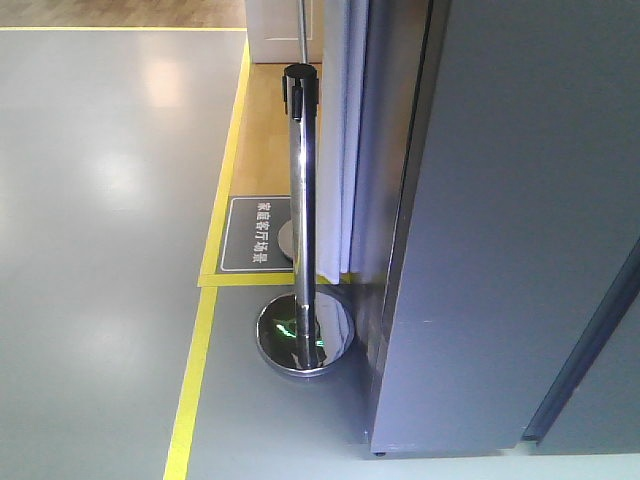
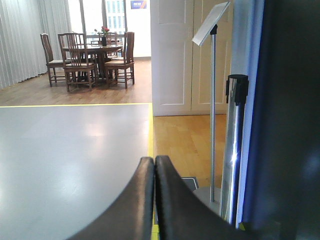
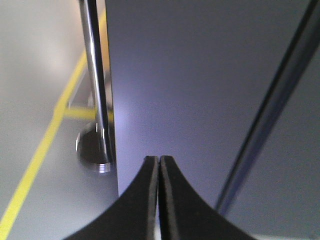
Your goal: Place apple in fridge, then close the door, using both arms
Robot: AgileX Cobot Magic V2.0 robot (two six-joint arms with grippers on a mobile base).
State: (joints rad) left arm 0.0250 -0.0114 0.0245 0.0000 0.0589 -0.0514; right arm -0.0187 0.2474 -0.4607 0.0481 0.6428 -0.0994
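Fridge (image 1: 510, 230): a tall dark grey body filled the right side of the exterior front view; its outside was flat, matt and unmarked, with a dark seam (image 1: 585, 340) slanting down its lower right. No white interior showed in any view.
Fridge, from the right wrist: the grey face (image 3: 200, 90) stood directly ahead of the right gripper's tips and close to them, with the same dark seam (image 3: 270, 110) running diagonally to the right of the tips.
Apple: not visible in any of the three views; its place could not be told.
Right gripper (image 3: 159, 162): the two black fingers were pressed together along their length, with nothing between them.
Left gripper (image 2: 154, 162): fingers likewise closed against each other, holding nothing; the grey floor (image 2: 70, 160) lay ahead of them.
Fridge, from the left wrist: a dark edge (image 2: 290, 115) rose to the right of the left gripper.
Stanchion post (image 1: 303, 200): chrome with a black cap, standing on a round mirrored base (image 1: 303, 338) just left of the fridge; ahead and left of the right gripper.
Floor line (image 1: 195, 380): yellow tape, left of the post.
Dining table and chairs (image 2: 92, 57): far ahead and left of the left gripper.
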